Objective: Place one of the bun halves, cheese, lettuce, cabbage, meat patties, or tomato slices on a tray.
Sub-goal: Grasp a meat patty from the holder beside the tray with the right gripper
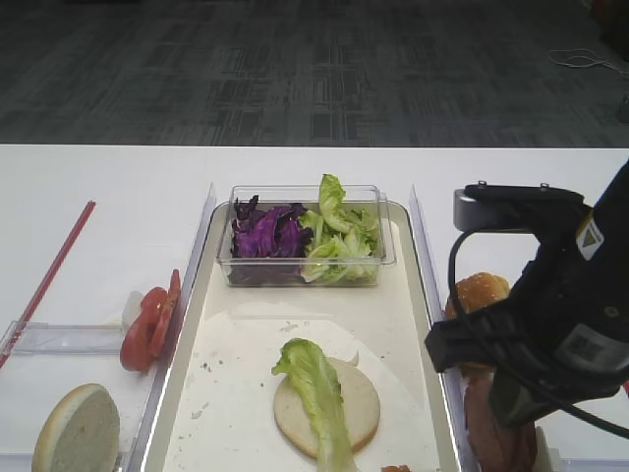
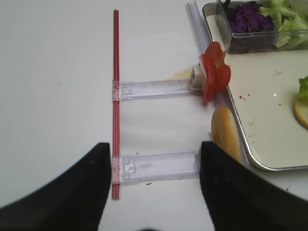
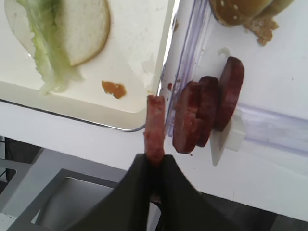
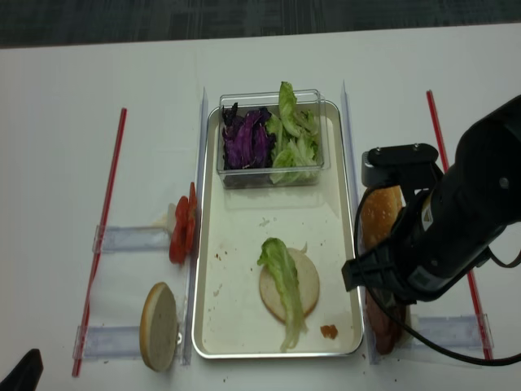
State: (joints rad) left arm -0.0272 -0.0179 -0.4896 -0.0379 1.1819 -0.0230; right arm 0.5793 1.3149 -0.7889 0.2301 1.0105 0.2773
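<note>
At the bottom centre of the right wrist view, the right gripper point(image 3: 155, 166) is clamped on a pinkish meat patty point(image 3: 155, 127) held on edge, just beside the near corner of the tray point(image 3: 144, 72) and left of three darker patties point(image 3: 207, 113) leaning together. On the tray, toward the upper left of that view, a lettuce leaf point(image 3: 45, 48) lies across a pale bun half point(image 3: 79, 29). In the left wrist view the left gripper point(image 2: 154, 192) stands wide apart, holding nothing, low in the frame, with tomato slices point(image 2: 214, 72) and another bun half point(image 2: 225, 137) along the tray's left rim.
</note>
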